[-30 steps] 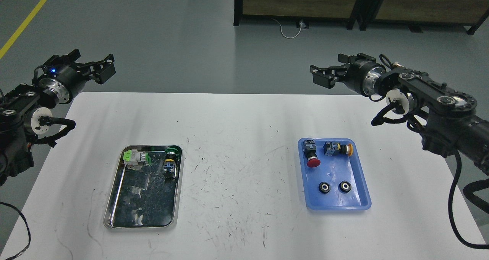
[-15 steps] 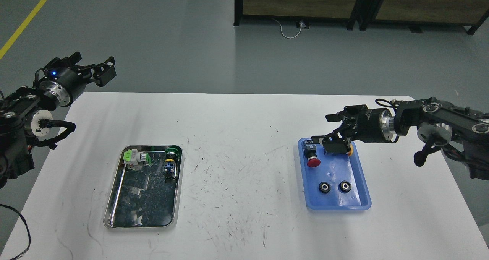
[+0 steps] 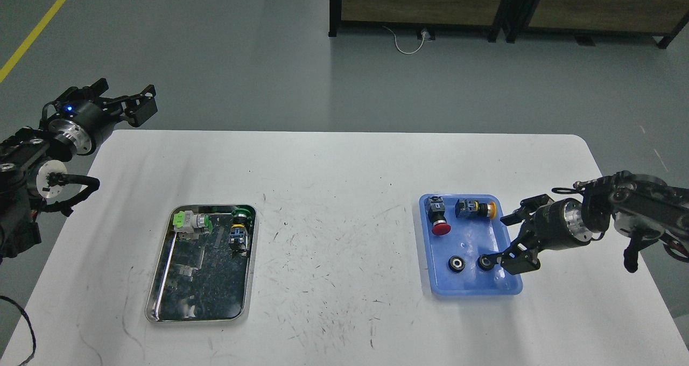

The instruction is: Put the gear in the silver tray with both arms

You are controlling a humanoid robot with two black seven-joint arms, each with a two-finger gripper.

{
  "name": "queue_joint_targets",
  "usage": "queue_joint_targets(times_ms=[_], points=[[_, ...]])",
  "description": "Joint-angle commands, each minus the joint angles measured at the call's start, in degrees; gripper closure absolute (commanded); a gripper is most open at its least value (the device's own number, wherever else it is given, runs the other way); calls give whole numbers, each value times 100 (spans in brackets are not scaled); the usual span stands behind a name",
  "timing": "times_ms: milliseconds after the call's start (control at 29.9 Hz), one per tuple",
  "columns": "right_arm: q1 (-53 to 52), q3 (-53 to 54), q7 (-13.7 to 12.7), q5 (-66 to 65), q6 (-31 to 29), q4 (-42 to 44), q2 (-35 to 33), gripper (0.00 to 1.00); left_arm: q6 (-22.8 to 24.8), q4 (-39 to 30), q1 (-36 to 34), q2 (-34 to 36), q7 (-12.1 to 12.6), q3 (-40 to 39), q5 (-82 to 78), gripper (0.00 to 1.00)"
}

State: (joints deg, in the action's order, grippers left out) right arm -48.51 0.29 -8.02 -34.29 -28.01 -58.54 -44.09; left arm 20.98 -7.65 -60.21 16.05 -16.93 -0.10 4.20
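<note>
Now that the right arm has swung down low, its right gripper [image 3: 508, 239] hangs spread over the blue tray's [image 3: 511, 289] near-right corner, one finger just beside the right-hand gear [image 3: 485, 262]; a grasp looks imminent. Far to its left lies the silver tray [image 3: 156, 280]. Spread and raised, the left gripper [image 3: 115, 94] has barely shifted.
</note>
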Motion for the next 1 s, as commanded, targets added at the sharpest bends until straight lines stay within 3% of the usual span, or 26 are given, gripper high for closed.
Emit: queue_joint_targets(times_ms=[0,468,970], points=[[113,-12,-7,-183,1,35,164,4,3,0,18,29,-12,1,1,1],[351,85,63,-394,1,106,296,12,3,0,71,64,-39,-8,1,1],[368,120,81,-412,1,484,472,13,3,0,71,135,-39,1,1,1]])
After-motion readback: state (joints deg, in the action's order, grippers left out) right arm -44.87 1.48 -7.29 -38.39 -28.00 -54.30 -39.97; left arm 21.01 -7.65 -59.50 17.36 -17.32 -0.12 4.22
